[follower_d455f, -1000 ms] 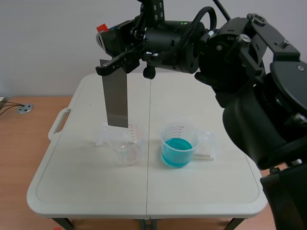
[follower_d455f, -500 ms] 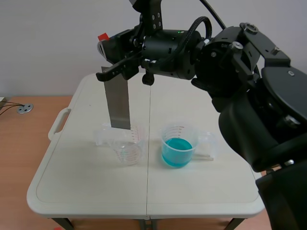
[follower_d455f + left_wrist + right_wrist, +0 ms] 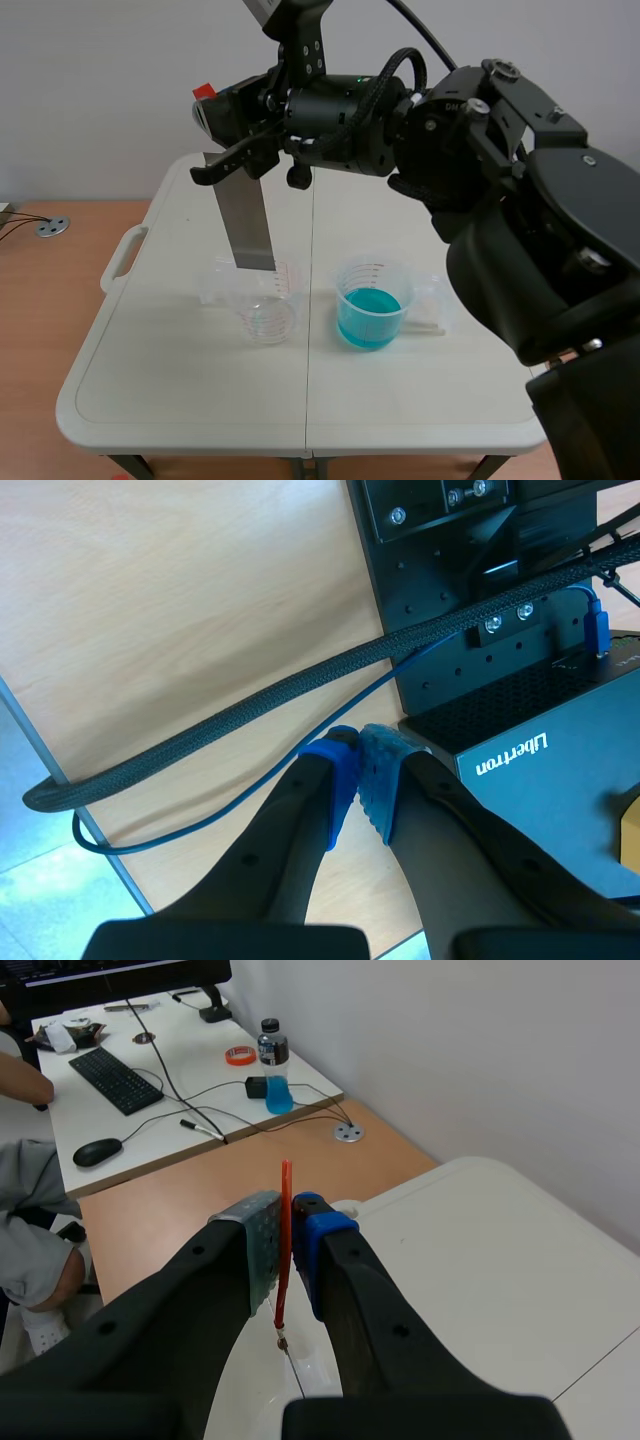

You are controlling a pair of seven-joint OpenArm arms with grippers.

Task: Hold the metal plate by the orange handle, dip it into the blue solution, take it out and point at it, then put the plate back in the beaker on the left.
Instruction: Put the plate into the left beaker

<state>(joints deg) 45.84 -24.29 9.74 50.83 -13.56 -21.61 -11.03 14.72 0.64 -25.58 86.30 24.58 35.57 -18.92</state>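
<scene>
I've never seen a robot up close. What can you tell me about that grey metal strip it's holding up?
The metal plate is a long, flat, dull-grey strip with an orange handle on top. The right gripper is shut on the orange handle, so the plate hangs slightly tilted, its lower edge at the rim of the clear beaker.
</scene>
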